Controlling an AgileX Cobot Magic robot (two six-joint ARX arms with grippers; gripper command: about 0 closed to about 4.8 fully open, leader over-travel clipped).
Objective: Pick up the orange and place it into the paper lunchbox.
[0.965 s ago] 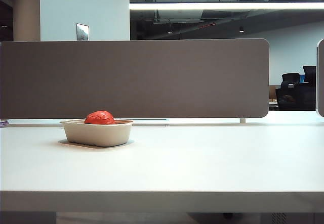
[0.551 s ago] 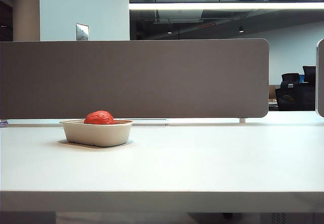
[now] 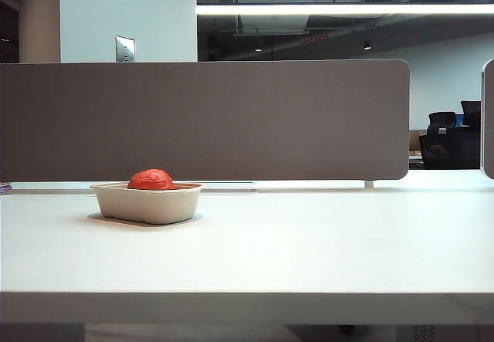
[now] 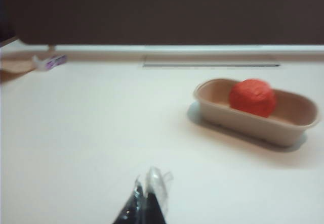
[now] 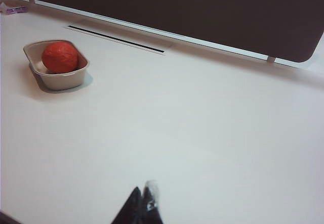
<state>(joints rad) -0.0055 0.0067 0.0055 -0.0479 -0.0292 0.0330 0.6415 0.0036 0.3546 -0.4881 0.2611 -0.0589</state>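
Note:
The red-orange orange (image 3: 152, 179) lies inside the beige paper lunchbox (image 3: 148, 204) on the left of the white table; its top shows above the rim. Both wrist views show the orange (image 4: 252, 97) (image 5: 59, 56) resting in the lunchbox (image 4: 283, 130) (image 5: 61, 81). My left gripper (image 4: 147, 183) is shut with nothing in it, well back from the lunchbox over bare table. My right gripper (image 5: 144, 191) is also shut and empty, far from the lunchbox. Neither gripper appears in the exterior view.
A grey partition panel (image 3: 204, 118) runs along the table's far edge. A small purple-and-white item (image 4: 50, 61) lies by the partition at the far corner. A dark cable slot (image 5: 116, 39) is set into the table near the panel.
In the exterior view the orange and the lunchbox have stayed where they were. No arm shows there in any frame.

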